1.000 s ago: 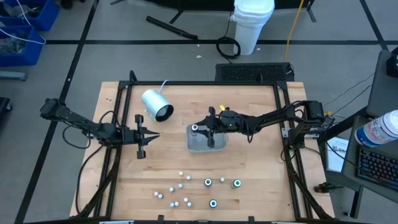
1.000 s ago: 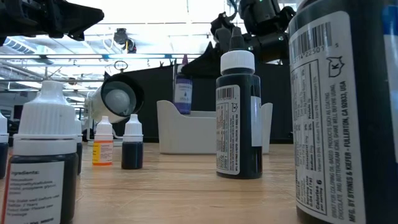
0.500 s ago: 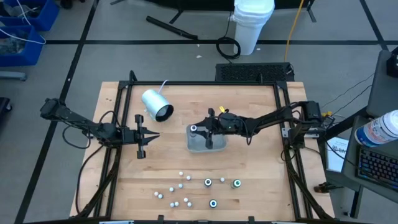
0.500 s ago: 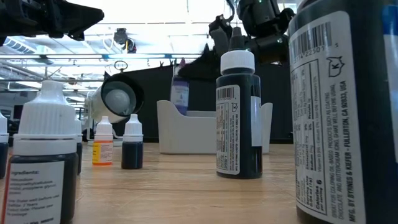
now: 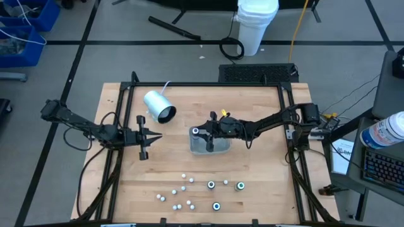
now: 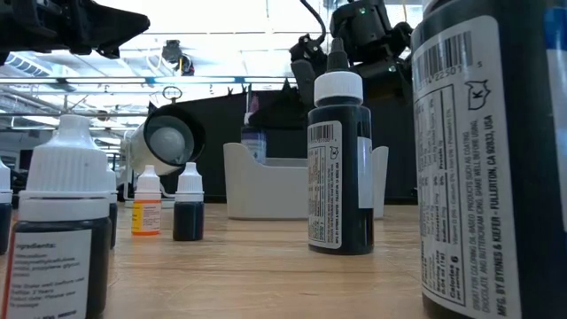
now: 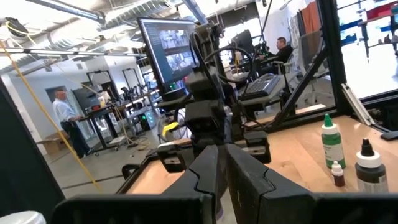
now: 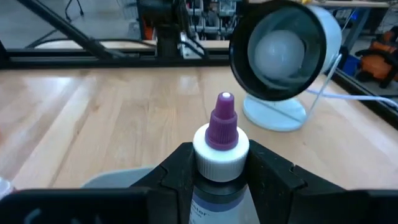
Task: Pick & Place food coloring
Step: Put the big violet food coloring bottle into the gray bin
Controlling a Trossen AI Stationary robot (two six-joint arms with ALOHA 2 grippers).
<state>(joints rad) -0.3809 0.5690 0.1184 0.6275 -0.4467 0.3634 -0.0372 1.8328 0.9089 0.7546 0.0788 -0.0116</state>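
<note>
A: High view. How far along is the task?

B: Early, I judge. The shallow grey rectangular tray [image 5: 210,144] sits mid-table, and the right gripper [image 5: 200,131] holds one bottle [image 5: 196,131] at its far-left corner. About a dozen small food coloring bottles [image 5: 197,193] are scattered along the near edge, well apart from the tray. I cannot tell if anything already lies inside it.

A: Left arm?

B: The left gripper [image 5: 155,137] waits left of the tray, fingers narrowed to a point, empty. The white-and-grey cylindrical lamp [image 5: 158,106] lies at far left.

A: Low view?

B: A pale bottle with a purple tip [image 6: 253,143] hangs partly behind the tray's white wall [image 6: 266,188], upright, under the dark right gripper [image 6: 306,64]. A dark white-capped bottle [image 6: 340,167] stands near, small ones [image 6: 188,204] farther left.

A: Left wrist view?

B: The left gripper's fingers [image 7: 205,177] sit pressed together, nothing between. A green bottle [image 7: 332,142], a dark one and a smaller one stand beyond.

A: Right wrist view?

B: The bottle's white collar [image 8: 221,149] is clamped between the right gripper's two dark fingers [image 8: 266,165], purple tip up, the lamp beyond. The tray rim [image 8: 118,176] shows just below. Placement not yet done.
</note>
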